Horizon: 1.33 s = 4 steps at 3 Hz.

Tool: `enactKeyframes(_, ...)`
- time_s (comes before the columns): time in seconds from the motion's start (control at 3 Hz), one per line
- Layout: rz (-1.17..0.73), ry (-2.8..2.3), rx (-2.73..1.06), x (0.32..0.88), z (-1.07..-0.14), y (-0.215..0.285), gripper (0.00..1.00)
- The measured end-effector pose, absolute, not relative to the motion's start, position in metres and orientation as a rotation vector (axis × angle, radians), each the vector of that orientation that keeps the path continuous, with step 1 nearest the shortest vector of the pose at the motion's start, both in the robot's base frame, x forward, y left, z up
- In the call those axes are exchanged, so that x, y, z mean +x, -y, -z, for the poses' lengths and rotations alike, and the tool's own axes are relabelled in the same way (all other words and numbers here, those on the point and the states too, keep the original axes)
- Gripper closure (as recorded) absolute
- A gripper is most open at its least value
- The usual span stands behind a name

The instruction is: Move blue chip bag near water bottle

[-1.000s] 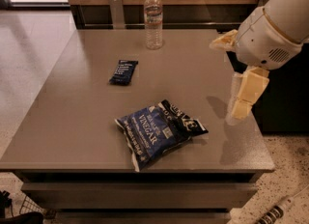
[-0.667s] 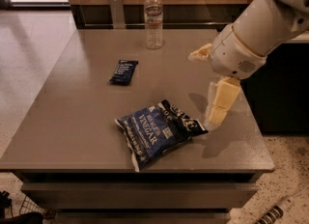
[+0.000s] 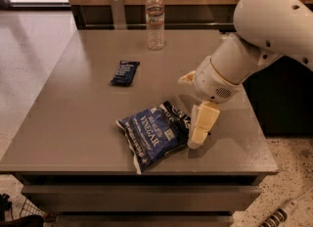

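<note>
Nearest the camera, the blue chip bag (image 3: 154,135) lies flat close to the front edge of the desk (image 3: 73,123), at the same spot and angle as 1 s ago, so it is not moved yet. What changed is the arm. In the earlier pics the gripper (image 3: 190,111) hung over the right side of the desk, well apart from the bag; it has now come left and down, and is right at the bag's right end, by the black top. The fingers (image 3: 203,123) are spread wide w/ nothing between them. The lower one points down, its tip at the bag's right edge, touching or just beside, I cannot tell which. The upper one points left, above the black end. In my judgement the approach is almost done and the grasp is the next step, i.e. the carrying has not begun. Further back, left of centre, lies a small dark wrapped bar (image 3: 125,72), apart from bag and gripper. At the far edge stands the water bottle (image 3: 155,20), upright and well apart from the bag, so most of the way is ahead.
</note>
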<state>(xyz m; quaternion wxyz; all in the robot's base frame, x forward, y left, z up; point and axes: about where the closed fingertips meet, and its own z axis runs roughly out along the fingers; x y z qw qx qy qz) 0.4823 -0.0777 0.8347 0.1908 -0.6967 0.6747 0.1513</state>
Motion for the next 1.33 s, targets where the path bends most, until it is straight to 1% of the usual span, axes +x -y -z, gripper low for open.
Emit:
enactKeyframes(0.67, -0.429, -1.862, -1.969, 0.4664, -0.825, 0.0589, 0.46)
enactKeyframes(1.0, -0.426, -1.859, -1.973, 0.4654, -0.8258, 0.0577, 0.77)
enactKeyframes(1.33, -0.424, -1.857, -1.976, 0.4645, -0.8264, 0.0566, 1.0)
